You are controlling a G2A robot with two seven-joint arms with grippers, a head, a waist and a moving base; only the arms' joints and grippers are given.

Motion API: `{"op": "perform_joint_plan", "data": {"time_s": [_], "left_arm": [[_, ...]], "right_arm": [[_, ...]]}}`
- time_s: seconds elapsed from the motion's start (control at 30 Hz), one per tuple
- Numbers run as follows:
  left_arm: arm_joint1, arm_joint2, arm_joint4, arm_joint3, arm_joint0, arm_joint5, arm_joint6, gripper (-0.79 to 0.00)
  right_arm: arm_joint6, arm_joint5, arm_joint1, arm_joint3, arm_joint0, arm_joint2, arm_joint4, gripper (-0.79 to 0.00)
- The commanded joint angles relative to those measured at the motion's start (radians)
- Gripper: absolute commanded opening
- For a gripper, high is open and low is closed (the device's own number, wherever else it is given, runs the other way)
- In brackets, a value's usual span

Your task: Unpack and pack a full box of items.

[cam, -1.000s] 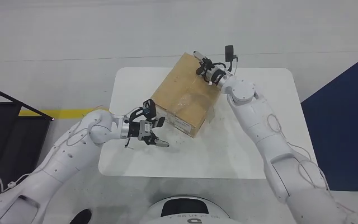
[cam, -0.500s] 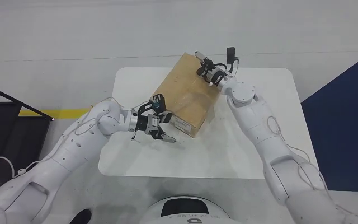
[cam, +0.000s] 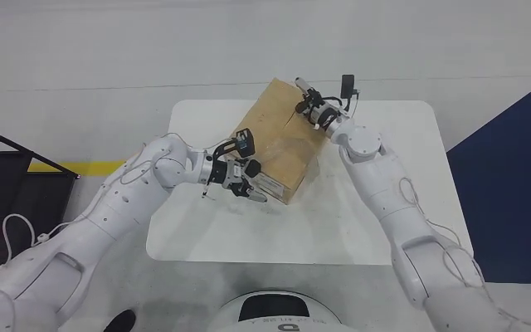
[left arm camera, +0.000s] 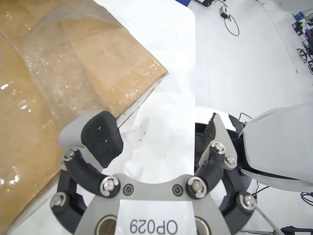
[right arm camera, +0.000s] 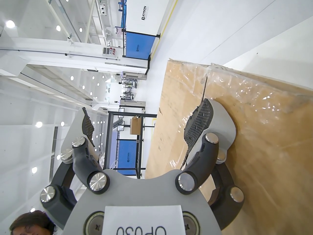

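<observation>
A closed brown cardboard box (cam: 278,141) with clear tape over its seams stands turned at an angle on the white table (cam: 365,224). My left gripper (cam: 251,187) is open at the box's near corner (left arm camera: 156,74), one pad (left arm camera: 101,136) over the top edge and the other pad (left arm camera: 210,130) out over the table. My right gripper (cam: 304,95) is open at the box's far corner, one finger (right arm camera: 199,121) resting against the taped top (right arm camera: 244,128) and the other finger (right arm camera: 87,123) out in the air beyond the edge.
A torn strip of clear tape (left arm camera: 58,59) lies loosely across the box top. Bare table lies right of and in front of the box. The table's near edge (cam: 274,261) is close behind my left arm. A black frame (cam: 25,174) stands left of the table.
My left gripper has moved right along the table to the box's near corner. My right gripper has shifted slightly at the far corner.
</observation>
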Motion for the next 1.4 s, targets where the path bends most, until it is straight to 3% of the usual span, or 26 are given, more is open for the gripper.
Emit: {"op": "perform_joint_plan", "data": {"time_s": [0.0, 0.27, 0.47, 0.67, 0.87, 1.17, 1.37], "left_arm": [[-0.006, 0.005, -0.006, 0.012, -0.011, 0.000, -0.007, 0.000], [-0.035, 0.027, -0.023, 0.069, -0.047, 0.014, -0.024, 0.000], [-0.057, 0.045, -0.036, 0.104, -0.068, 0.014, -0.034, 0.000], [-0.074, 0.059, -0.066, 0.141, -0.078, 0.015, -0.051, 0.000], [-0.085, 0.056, -0.087, 0.157, -0.089, 0.005, -0.057, 0.000], [-0.073, 0.024, -0.079, 0.110, -0.074, -0.004, -0.064, 0.000], [-0.083, 0.023, -0.073, 0.138, -0.079, 0.006, -0.060, 0.000]], "right_arm": [[-0.012, -0.016, 0.002, -0.014, -0.010, 0.010, 0.001, 0.000], [-0.086, -0.121, 0.038, -0.226, -0.160, 0.134, -0.004, 0.000], [-0.117, -0.122, 0.061, -0.428, -0.316, 0.218, -0.020, 0.000], [-0.096, -0.131, 0.072, -0.541, -0.412, 0.256, -0.005, 0.000], [-0.096, -0.137, 0.074, -0.578, -0.454, 0.258, -0.012, 0.000], [-0.115, -0.145, 0.073, -0.569, -0.468, 0.249, -0.009, 0.000], [-0.146, -0.142, 0.072, -0.573, -0.485, 0.244, -0.015, 0.000]]}}
